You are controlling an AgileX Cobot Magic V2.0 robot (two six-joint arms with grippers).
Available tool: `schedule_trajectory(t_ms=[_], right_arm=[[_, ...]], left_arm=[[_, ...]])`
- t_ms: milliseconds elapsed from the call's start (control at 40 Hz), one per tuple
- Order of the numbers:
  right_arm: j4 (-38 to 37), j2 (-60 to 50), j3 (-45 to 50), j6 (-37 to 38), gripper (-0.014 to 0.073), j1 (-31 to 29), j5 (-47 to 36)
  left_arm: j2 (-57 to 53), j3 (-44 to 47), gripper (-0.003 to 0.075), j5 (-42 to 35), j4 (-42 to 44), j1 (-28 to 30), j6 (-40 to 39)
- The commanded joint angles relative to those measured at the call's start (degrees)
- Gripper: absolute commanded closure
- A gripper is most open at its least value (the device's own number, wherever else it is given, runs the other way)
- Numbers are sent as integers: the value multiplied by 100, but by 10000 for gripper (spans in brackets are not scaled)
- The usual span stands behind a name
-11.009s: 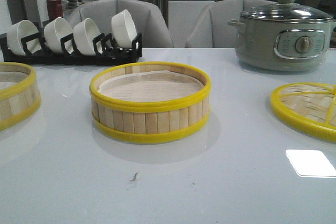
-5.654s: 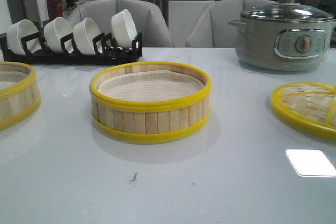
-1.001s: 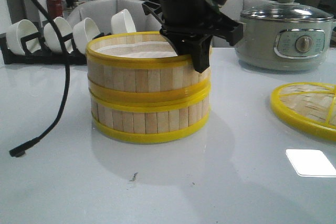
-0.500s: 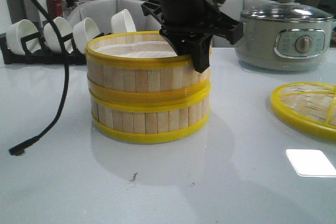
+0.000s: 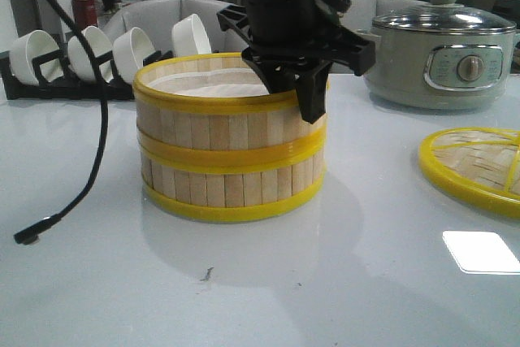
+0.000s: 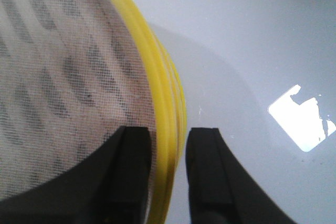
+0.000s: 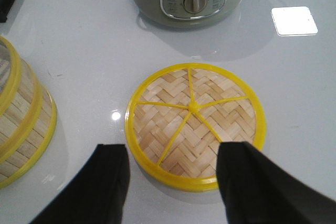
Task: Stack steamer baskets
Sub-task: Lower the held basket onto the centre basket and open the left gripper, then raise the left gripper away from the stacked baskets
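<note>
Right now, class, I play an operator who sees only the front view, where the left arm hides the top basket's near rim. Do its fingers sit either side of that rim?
Observer: Yes. The left wrist view shows the left gripper straddling the upper steamer basket at its yellow rim, one finger over the liner and one outside, apparently not clamped.
Operator: And the right gripper?
Observer: The right gripper hangs open above the woven lid, holding nothing.
</note>
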Motion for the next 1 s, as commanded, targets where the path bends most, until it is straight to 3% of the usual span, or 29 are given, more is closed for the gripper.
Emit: schedule_trajectory(t_ms=[0,225,525,676,801,976], right_arm=[[-20,-35,-229,-32,109,-5,-399],[-20,-35,-229,-32,109,-5,-399],[-20,-35,-229,-32,109,-5,-399],[-20,-35,-229,-32,109,-5,-399],[-20,-35,-229,-32,109,-5,-399],[-15,-35,-229,-32,109,-5,-394]], left_arm=[[-336,-146,378,-126,-23,2,-101],[-373,-205,377,-103,105,2,-226],[-387,-861,205,99,117,2,-226],[-387,-1146,203,257,274,2,-226],[-414,-1470,271,523,669,29,-226],[-846,-1764,528,462,690,421,-226]])
